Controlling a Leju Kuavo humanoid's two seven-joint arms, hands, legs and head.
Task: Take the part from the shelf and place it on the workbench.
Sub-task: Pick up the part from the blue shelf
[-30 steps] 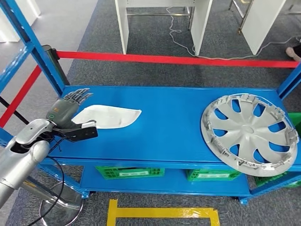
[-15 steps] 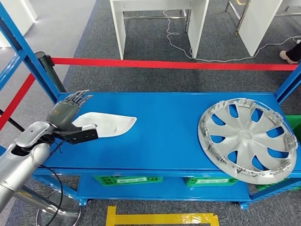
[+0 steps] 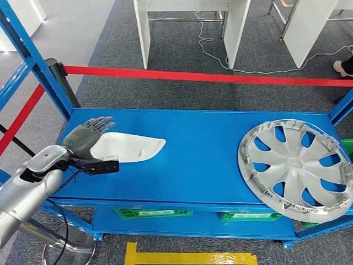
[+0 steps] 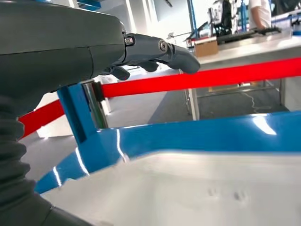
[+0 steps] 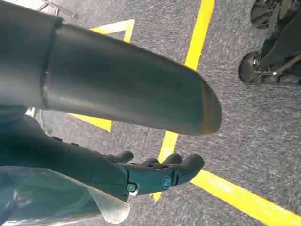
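The left hand [image 3: 85,138] hovers at the left end of the blue metal shelf [image 3: 199,160], fingers [image 4: 160,49] stretched out and apart, holding nothing. Just beside and partly under it lies the flat white leaf-shaped plastic part [image 3: 127,148], resting on the shelf top with its pointed tip toward the middle. In the left wrist view the part's pale surface [image 4: 199,188] spreads below the fingers, which stay clear of it. Well apart, at the shelf's right end, lies a silver spoked wheel cover [image 3: 296,169]. A red barrier tape [image 3: 199,76] runs behind the shelf. The right hand [image 5: 156,176] hangs over grey carpet with yellow floor tape [image 5: 199,42], fingers loosely extended, empty.
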